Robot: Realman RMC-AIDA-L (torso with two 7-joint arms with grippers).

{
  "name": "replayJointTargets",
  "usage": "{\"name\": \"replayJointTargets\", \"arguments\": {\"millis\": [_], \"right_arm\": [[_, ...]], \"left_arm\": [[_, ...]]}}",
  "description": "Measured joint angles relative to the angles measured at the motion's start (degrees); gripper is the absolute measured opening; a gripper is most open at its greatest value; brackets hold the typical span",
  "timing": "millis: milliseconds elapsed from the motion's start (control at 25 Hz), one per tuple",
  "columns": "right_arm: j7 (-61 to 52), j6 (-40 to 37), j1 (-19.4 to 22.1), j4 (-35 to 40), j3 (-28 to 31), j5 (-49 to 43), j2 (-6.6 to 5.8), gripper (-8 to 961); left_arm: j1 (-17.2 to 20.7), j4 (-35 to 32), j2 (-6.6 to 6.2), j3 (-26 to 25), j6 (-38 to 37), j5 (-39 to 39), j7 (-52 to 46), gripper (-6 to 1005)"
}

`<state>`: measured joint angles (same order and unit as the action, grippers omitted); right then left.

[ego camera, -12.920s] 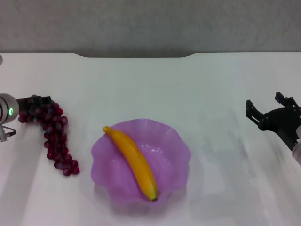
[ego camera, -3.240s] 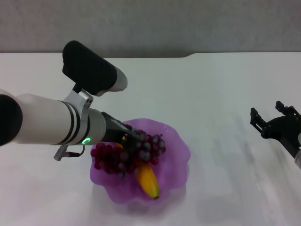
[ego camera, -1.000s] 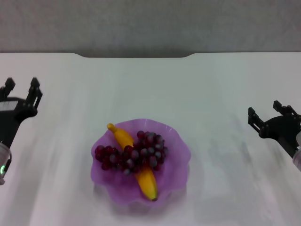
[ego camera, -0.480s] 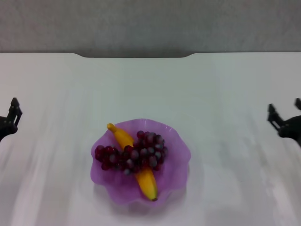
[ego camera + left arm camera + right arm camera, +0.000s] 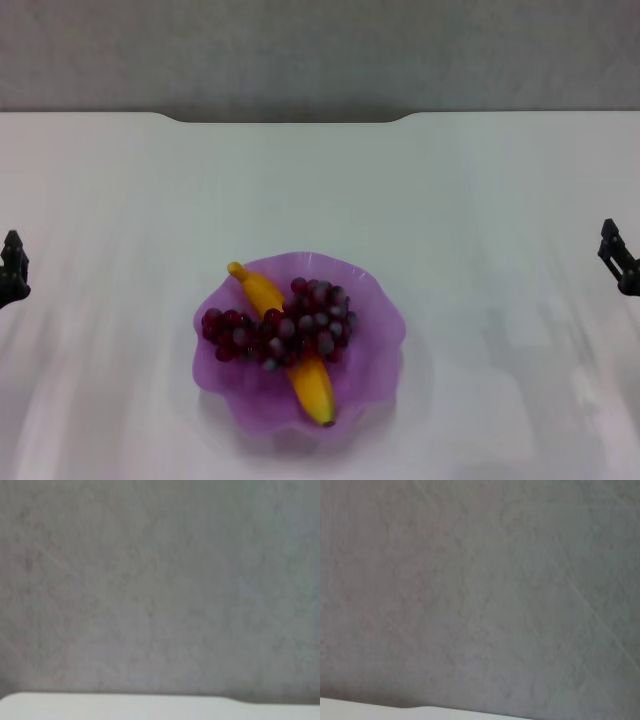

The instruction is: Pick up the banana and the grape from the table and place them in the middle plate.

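Note:
The purple scalloped middle plate (image 5: 375,300) sits on the white table (image 5: 320,190), low in the centre of the head view. Inside it the yellow banana (image 5: 312,387) lies diagonally, its dark tip toward the near rim. The dark red grape (image 5: 285,330) bunch lies across the banana's middle. My left gripper (image 5: 12,268) shows only as a black tip at the far left edge, well away from the plate. My right gripper (image 5: 620,262) shows likewise at the far right edge. Neither holds anything that I can see. Both wrist views show only a grey wall and a strip of table edge.
The table's far edge has a shallow notch (image 5: 290,118) in front of a grey wall (image 5: 320,50). The tabletop stretches bare on both sides of the plate.
Both grippers have drawn outward to the picture's edges over the last second. Earlier, the left arm carried the grape bunch from the table's left into the plate and let go.

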<state>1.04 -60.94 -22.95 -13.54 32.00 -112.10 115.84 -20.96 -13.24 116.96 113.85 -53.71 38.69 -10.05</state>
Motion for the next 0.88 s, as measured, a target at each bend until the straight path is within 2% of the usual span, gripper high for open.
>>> {"name": "replayJointTargets", "arguments": {"millis": [120,240,360,440,560,680,880], "right_arm": [[-0.11,0.04,0.06,0.02,-0.32,0.01,0.0,598],[-0.15,0.11,0.09,0.2,-0.44,0.03,-0.01,596],[-0.16,1.05,-0.25,0.32,-0.47,0.04,-0.11,594],[-0.06,2.22,-0.58,0.33,-0.45,0.04,-0.15,549],[0.01,3.0,-1.14,0.35,-0.53,0.04,-0.18,481],[0.02,3.02,-1.29,0.14,-0.5,0.04,-0.18,565],[-0.37,3.19,-1.36,0.02,-0.25,0.04,-0.18,707]], "left_arm": [[-0.17,0.01,0.07,-0.08,0.32,0.43,0.05,486],[-0.16,-0.08,0.1,-0.1,0.09,0.74,-0.01,282],[-0.22,-0.34,0.01,-0.12,0.07,1.71,-0.09,151],[-0.41,-0.34,0.07,-0.1,0.06,1.81,-0.1,64],[-0.58,-0.27,0.13,0.15,0.05,1.83,-0.11,157],[-0.68,-0.26,0.13,0.07,0.3,1.83,-0.12,250],[-0.75,-0.17,0.12,-0.02,0.48,1.83,-0.14,499]]}}
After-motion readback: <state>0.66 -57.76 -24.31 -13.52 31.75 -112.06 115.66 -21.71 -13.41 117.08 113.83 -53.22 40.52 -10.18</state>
